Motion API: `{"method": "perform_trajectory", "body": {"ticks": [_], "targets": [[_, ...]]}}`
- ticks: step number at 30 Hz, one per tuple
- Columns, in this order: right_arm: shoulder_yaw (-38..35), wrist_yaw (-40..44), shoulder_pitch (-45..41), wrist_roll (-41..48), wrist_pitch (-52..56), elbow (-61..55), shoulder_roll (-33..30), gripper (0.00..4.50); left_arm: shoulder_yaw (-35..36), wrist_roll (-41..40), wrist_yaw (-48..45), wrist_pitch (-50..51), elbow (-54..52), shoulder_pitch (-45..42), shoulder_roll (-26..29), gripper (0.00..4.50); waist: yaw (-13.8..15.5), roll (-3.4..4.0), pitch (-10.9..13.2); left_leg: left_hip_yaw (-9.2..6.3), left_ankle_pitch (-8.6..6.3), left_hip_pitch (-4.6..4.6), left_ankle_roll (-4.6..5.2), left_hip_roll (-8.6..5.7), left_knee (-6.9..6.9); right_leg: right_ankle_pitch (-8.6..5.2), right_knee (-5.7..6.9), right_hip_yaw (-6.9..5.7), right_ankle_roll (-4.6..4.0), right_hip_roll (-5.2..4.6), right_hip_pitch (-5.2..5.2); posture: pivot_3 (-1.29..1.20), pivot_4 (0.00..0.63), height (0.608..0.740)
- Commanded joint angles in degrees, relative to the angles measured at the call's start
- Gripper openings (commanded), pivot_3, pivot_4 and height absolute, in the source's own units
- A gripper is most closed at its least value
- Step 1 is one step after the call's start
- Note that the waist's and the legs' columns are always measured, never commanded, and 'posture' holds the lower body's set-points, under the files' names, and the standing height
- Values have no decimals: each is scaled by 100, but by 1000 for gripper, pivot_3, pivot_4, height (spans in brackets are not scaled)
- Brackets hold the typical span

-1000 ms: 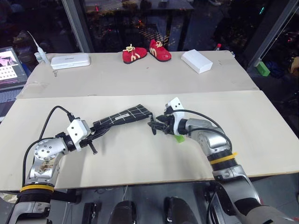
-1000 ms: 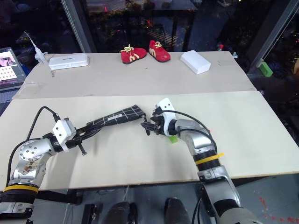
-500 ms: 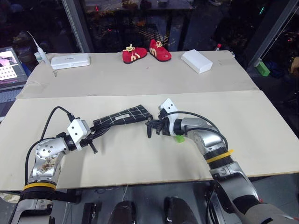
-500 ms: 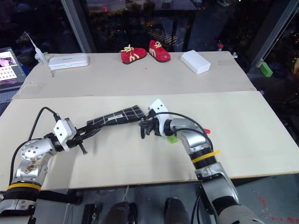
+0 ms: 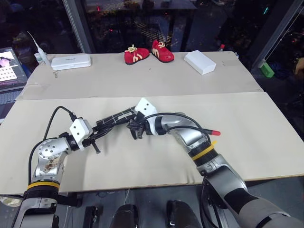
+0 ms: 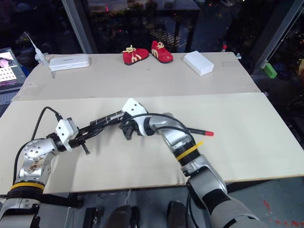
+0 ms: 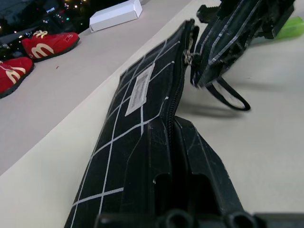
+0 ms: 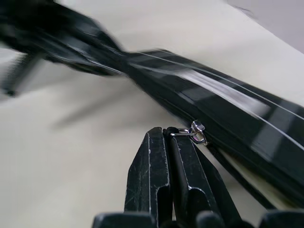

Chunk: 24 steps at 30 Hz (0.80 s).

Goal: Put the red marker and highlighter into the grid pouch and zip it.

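- My left pincer point(image 5: 96, 140) is pinching one end of the grid pouch point(image 7: 142, 90), its two fingers pressed together on the fabric and holding the pouch off the table point(image 5: 142, 161); the pouch is stretching from that pincer toward my right pincer, its white label point(image 7: 138, 89) facing up in the left wrist view.
- My right pincer point(image 8: 167, 137) is pressed together on the black zipper pull strap point(image 7: 228, 95) at the metal slider point(image 8: 196, 129), against the top edge of the pouch; in the head views this pincer point(image 5: 135, 130) is sitting at the far end of the pouch, just beside the label.
- The zipper line is running along the pouch's upper edge between my two pincers; whether it is closed along its whole length I cannot tell.
- The red marker point(image 5: 210, 130) is lying on the table beside my right forearm, well apart from the pouch, its red tip pointing to my right.
- The highlighter point(image 7: 294, 27) is showing as a light-green shape on the table past the far end of the pouch in the left wrist view.
- At the back of the table are resting a pair of red shoes point(image 5: 148, 52), a white box point(image 5: 200, 61) and a flat white case point(image 5: 71, 61).
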Motion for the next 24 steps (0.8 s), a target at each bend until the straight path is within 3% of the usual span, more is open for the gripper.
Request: {"method": "perform_trajectory", "body": {"ticks": [1, 9, 17, 22, 24], "targets": [[92, -22, -88, -77, -260, -57, 226, 19, 14, 8, -64, -110, -19, -159, -26, 0, 2, 0, 0, 0, 0, 0, 0, -1, 0, 0, 0, 0, 0, -1, 0, 0, 150, 740], [-389, -540, -253, -124, -572, 608, 605, 19, 3, 33, -99, -106, -32, -176, -66, 0, 0, 0, 0, 0, 3, -1, -5, 0, 0, 0, 2, -1, 0, 0, 0, 0, 150, 740], [-660, -33, 94, 143, -225, -232, 16, 2635, 19, 65, -101, -87, -112, -130, -74, 0, 4, 0, 0, -2, 2, -1, -4, 0, 0, 0, 1, -2, 0, -1, 0, 0, 150, 740], [-1057, 457, 827, 932, 930, -1860, -797, 4348, 29, 56, -69, -50, -230, -61, -77, 0, 34, 0, 0, -7, 2, -6, -3, 0, 0, 0, 0, -6, 0, -2, 1, 0, 150, 740], [-1471, 825, 1421, 1423, 1337, -2854, -1561, 4348, 45, 37, -55, -24, -321, 4, -71, 0, 50, 0, 0, -8, 1, -7, -1, -1, 1, 0, -1, -5, 0, -3, 1, 0, 150, 740]]}}
